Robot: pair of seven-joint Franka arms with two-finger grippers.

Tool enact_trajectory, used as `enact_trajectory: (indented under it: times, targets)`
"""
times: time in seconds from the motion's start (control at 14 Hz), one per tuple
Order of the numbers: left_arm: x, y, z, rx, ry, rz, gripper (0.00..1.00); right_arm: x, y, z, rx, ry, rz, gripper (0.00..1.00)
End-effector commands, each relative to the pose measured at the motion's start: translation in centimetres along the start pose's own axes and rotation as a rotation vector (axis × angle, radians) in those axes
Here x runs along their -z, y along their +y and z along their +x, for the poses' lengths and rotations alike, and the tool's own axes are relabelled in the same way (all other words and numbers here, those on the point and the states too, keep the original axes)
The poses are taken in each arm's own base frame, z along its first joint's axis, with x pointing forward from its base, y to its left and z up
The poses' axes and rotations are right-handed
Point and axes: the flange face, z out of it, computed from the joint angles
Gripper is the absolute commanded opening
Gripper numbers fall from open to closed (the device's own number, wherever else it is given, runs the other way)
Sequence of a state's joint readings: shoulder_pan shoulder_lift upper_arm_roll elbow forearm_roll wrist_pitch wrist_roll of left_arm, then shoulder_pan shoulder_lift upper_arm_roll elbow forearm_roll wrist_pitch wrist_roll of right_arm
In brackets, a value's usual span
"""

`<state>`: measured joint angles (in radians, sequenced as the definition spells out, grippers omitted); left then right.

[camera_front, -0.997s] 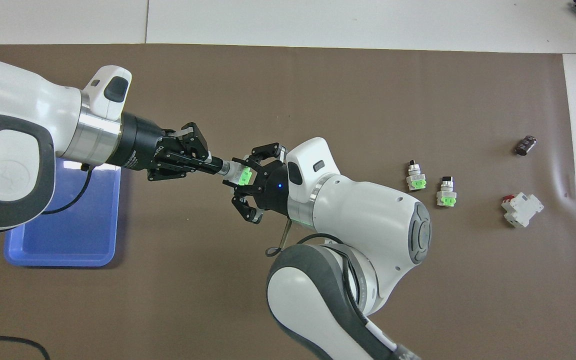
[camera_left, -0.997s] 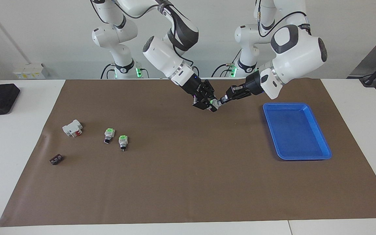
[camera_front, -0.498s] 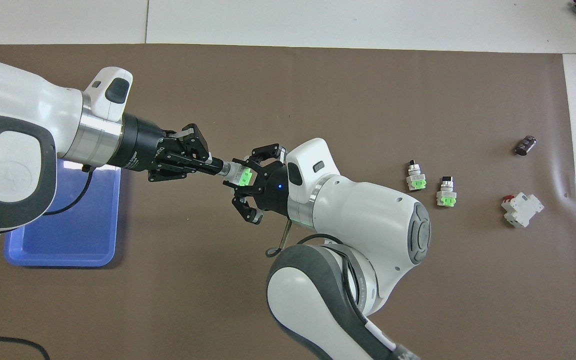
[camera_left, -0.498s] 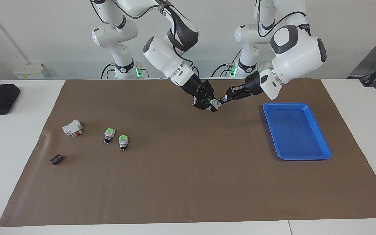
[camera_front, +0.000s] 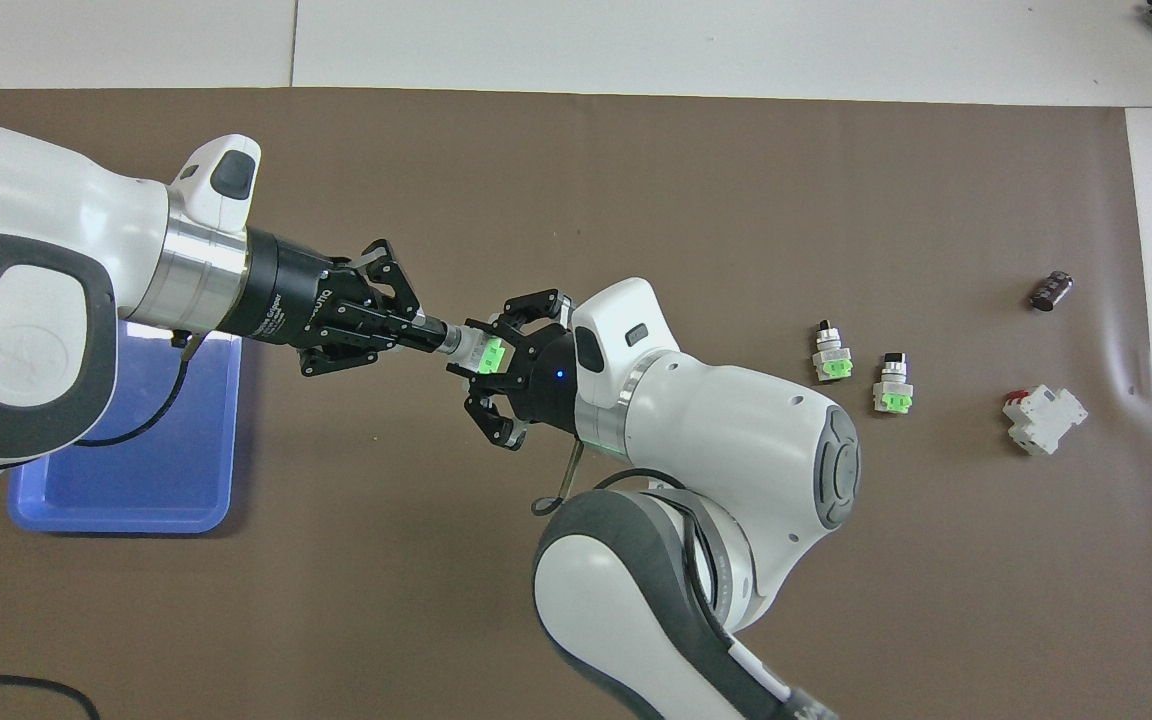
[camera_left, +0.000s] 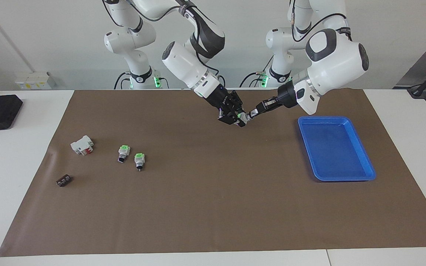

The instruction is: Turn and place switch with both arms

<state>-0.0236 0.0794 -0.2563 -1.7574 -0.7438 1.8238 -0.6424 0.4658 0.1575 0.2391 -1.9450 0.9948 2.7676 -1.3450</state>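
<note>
Facing view: a white counter (camera_left: pixel 20 155) carries a brown mat (camera_left: pixel 213 192) under a plain light wall.

Count:
- Blue tray (camera_left: pixel 361 173): one, at the left arm's end.
- Switches: three. Two spare switches (camera_left: pixel 124 153) (camera_left: pixel 139 160) lie side by side toward the right arm's end.
- White block (camera_left: pixel 82 145) with a red part: one.
- Small dark piece (camera_left: pixel 63 180): one.

The switch (camera_front: pixel 477 349) is held in the air over the mat's middle, between both grippers. The right gripper (camera_front: pixel 498 365) has its jaws spread wide around the white body, green face up. The left gripper (camera_front: pixel 414 329) has its jaws closed narrowly on the knob end.

Against the frame one second earlier, the left gripper's jaws are just as closed but its wrist has rolled slightly; the switch and right gripper hold position.
</note>
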Motion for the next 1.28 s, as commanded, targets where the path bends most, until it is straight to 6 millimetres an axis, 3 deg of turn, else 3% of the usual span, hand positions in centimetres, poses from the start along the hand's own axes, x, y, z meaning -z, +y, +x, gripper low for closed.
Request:
enact_trajectory:
  times: [0.0, 0.43, 1.21]
  targets:
    - [-0.55, -0.35, -1.60, 0.177, 0.007, 0.016, 0.00, 0.16, 0.13, 0.16, -0.021, 0.006, -0.021, 0.00]
    - [-0.36, -0.79, -1.16, 0.539, 0.085, 0.061, 0.00, 0.12, 0.05, 0.20, -0.030, 0.006, -0.019, 0.00]
    - [-0.11, -1.21, -1.19, 1.000, 0.208, 0.080, 0.00, 0.09, -0.03, 0.23, -0.050, 0.006, -0.018, 0.00]
